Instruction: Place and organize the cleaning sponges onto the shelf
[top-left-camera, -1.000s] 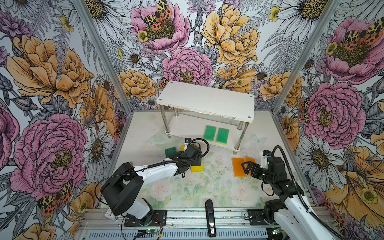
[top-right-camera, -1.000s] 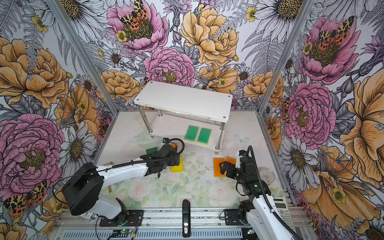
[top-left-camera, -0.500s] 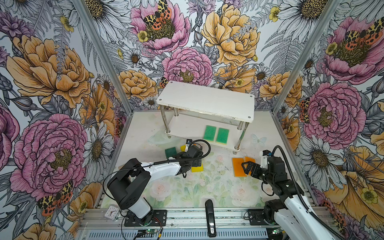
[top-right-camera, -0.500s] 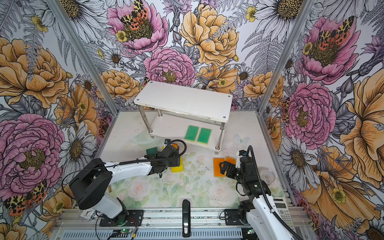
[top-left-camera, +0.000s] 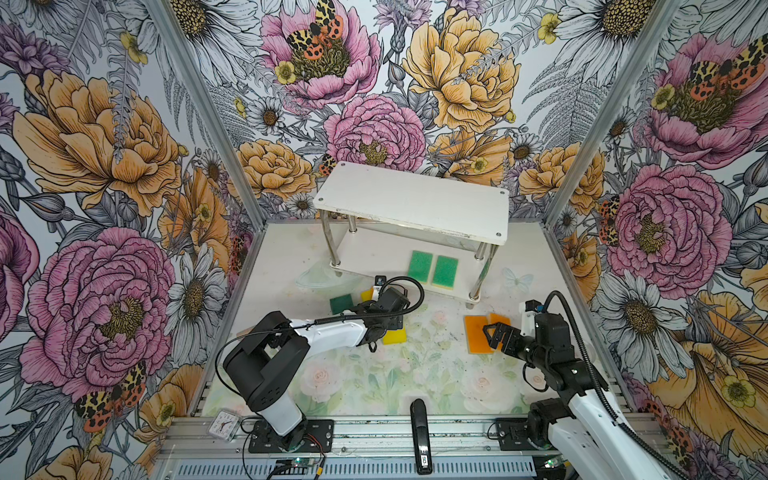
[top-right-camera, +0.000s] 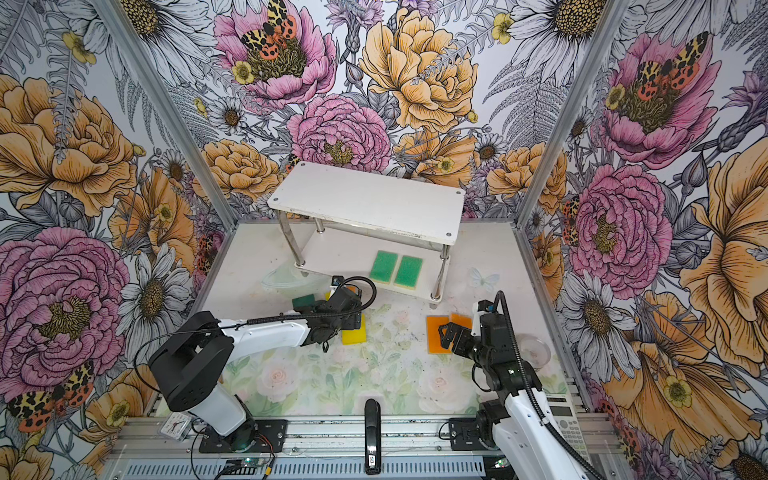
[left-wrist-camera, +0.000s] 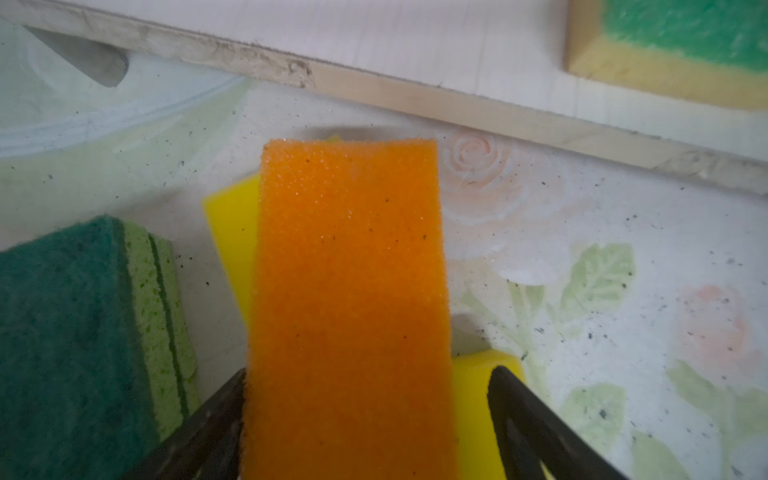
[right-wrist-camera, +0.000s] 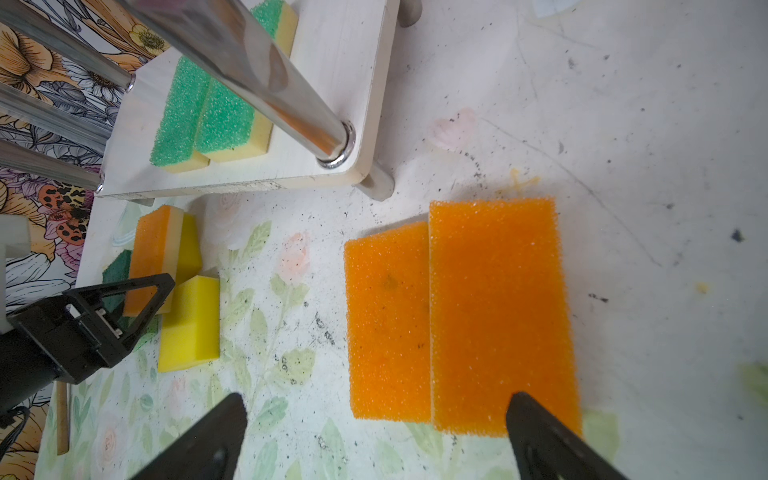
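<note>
My left gripper (left-wrist-camera: 368, 374) is open and straddles an orange sponge (left-wrist-camera: 349, 291). One finger touches the sponge's edge and the other stands a gap away. That sponge lies on top of yellow sponges (left-wrist-camera: 230, 232), beside a dark green sponge (left-wrist-camera: 62, 332) (top-left-camera: 341, 303). In both top views the left gripper (top-left-camera: 359, 309) sits just in front of the shelf (top-left-camera: 415, 199). Two light green sponges (top-left-camera: 419, 266) (top-left-camera: 444, 270) lie side by side on the shelf's lower board. My right gripper (right-wrist-camera: 378, 399) (top-left-camera: 496, 334) is open and empty, low over the near ends of two orange sponges (right-wrist-camera: 386, 324) (right-wrist-camera: 498, 311).
Another yellow sponge (right-wrist-camera: 189, 324) lies by the left gripper. A wooden handle (right-wrist-camera: 62, 415) lies at the left. A black stapler (top-left-camera: 420, 428) and a small clock (top-left-camera: 224, 424) sit on the front rail, and a calculator (top-right-camera: 569, 419) at the front right. A clear lid (top-left-camera: 320, 276) rests beside the right arm.
The left gripper's jaws have narrowed around the orange sponge, and the left arm's elbow has swung to the right. The right arm has not moved.
</note>
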